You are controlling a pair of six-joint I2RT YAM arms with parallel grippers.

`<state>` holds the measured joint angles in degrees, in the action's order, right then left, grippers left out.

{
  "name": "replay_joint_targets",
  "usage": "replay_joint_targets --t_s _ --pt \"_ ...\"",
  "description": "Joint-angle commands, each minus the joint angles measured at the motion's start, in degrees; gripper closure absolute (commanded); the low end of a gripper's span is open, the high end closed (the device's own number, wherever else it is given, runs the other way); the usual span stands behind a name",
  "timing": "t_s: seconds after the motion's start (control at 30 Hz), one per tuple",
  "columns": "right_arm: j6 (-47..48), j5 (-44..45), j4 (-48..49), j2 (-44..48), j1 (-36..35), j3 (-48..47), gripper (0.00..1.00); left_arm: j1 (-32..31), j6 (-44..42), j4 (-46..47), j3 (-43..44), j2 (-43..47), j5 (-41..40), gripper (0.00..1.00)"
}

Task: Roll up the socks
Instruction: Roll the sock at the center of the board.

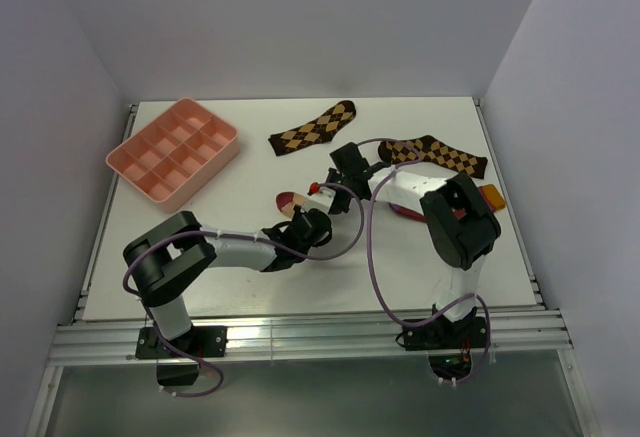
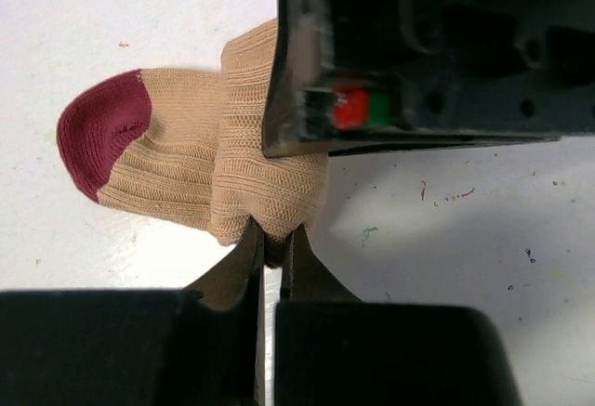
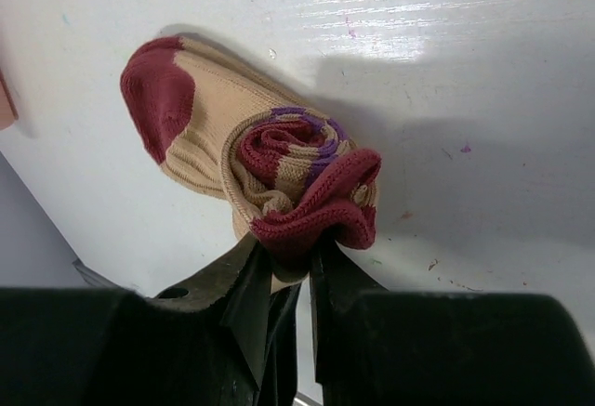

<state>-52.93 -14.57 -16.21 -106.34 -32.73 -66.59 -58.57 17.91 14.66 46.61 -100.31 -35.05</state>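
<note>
**Both jaws clamped on the tan sock (image 2: 177,160)**

Your left jaws are pinched shut on a fold of the tan sock near the middle of the table (image 1: 250,272). Its maroon toe lies flat on the surface. Your right jaws are clamped on the rolled cuff end of the same sock, where maroon and purple stripes coil inward. The crimson sock (image 1: 491,197) lies to the right, mostly hidden under your right arm, with only its orange cuff clearly showing.
</note>
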Motion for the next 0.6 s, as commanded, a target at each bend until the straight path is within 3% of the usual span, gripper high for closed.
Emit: replay_joint_targets --t_s 0.0,0.17,0.27,0.37,0.57 --pt "-0.42 -4.59 2.49 4.21 -0.32 1.46 0.83 2.22 3.17 -2.70 1.29 0.73 7.17 0.99" --pt "-1.21 -3.10 5.39 7.99 1.09 3.04 0.49 6.00 6.17 -7.18 2.70 2.48 18.59 0.99" --pt "-2.18 -1.26 7.41 10.28 1.88 4.36 0.35 8.99 8.28 -9.55 3.92 3.02 27.18 0.99" --pt "-3.67 0.85 9.87 12.12 2.32 6.46 0.27 12.15 9.68 -13.50 6.29 2.67 34.48 0.99" --pt "-6.05 3.76 13.91 12.66 2.67 9.89 0.25 18.13 10.74 -24.14 14.20 -0.40 44.61 0.99"
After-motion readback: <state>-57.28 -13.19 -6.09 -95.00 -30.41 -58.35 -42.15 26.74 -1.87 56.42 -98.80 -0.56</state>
